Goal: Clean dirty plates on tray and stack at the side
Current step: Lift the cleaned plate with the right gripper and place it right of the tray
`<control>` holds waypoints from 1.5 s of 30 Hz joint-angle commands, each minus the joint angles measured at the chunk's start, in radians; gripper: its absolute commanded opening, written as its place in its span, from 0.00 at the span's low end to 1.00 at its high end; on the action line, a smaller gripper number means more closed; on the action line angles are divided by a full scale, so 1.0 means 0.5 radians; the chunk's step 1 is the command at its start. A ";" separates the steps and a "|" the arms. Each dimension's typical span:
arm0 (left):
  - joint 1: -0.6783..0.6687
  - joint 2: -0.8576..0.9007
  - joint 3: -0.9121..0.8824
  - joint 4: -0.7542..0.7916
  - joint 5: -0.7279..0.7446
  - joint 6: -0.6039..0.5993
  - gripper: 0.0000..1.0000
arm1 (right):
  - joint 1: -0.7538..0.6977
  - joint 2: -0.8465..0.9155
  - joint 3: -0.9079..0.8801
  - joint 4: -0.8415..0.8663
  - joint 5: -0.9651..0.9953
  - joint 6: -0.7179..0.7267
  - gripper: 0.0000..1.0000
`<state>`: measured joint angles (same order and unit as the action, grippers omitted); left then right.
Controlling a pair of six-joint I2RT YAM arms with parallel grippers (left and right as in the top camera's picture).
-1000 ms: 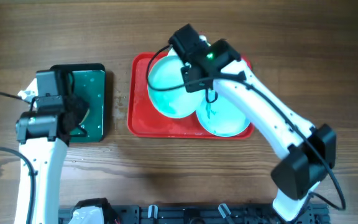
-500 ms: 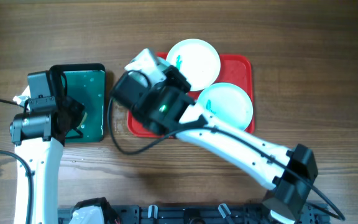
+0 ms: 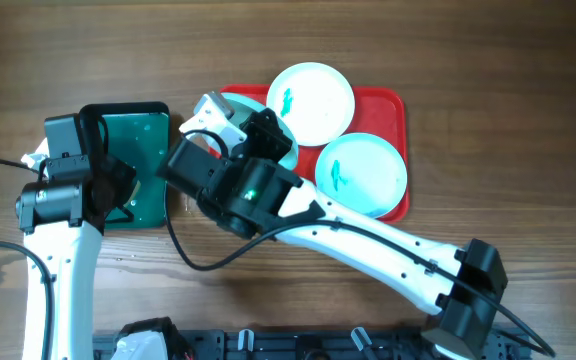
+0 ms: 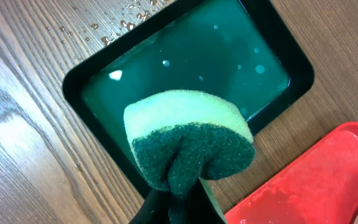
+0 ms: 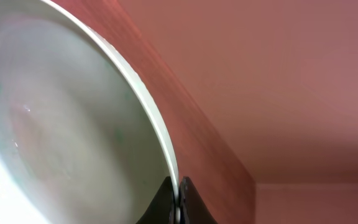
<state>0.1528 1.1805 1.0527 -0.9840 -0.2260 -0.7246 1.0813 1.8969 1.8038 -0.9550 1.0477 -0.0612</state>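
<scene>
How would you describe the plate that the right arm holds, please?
Find the large red rectangular plastic tray. Over its left end, under the right arm, is a round pale aqua plate. Only this plate has its rim pinched by the right fingers.

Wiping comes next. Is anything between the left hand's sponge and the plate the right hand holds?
No loose object shows. The sponge hangs over the green tray; seen from overhead, only the right hand and its wrist lie between it and the held plate.

A sponge (image 4: 188, 140) hangs over the green tray (image 4: 229, 62) (apparently wet).
</scene>
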 commanded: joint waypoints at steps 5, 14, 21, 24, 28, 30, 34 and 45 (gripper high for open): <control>0.013 -0.016 -0.011 0.005 0.021 -0.041 0.04 | -0.465 -0.016 -0.091 0.049 -1.015 0.484 0.04; 0.013 -0.016 -0.011 0.004 0.027 -0.040 0.04 | -1.633 -0.008 -0.157 -0.041 -2.393 0.600 0.04; 0.013 -0.016 -0.011 0.006 0.043 -0.041 0.04 | -2.366 -0.008 -0.233 -0.108 -2.514 0.595 0.04; 0.013 -0.016 -0.011 0.011 0.048 -0.040 0.04 | -2.583 -0.008 -0.354 -0.038 -2.513 0.597 0.04; 0.013 -0.016 -0.011 0.022 0.048 -0.040 0.04 | -2.757 -0.008 -0.572 0.120 -2.432 0.620 0.04; 0.013 -0.016 -0.011 0.021 0.048 -0.040 0.04 | -2.812 -0.008 -0.667 0.192 -2.358 0.682 0.04; 0.013 -0.016 -0.011 0.022 0.049 -0.040 0.04 | -2.900 -0.006 -0.843 0.333 -2.340 0.708 0.05; 0.013 -0.016 -0.011 0.046 0.089 -0.040 0.04 | -2.799 -0.006 -0.844 0.414 -3.297 0.533 0.65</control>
<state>0.1528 1.1805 1.0527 -0.9764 -0.2073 -0.7246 -0.3645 1.8977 1.3876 -0.7696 -0.3214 0.2596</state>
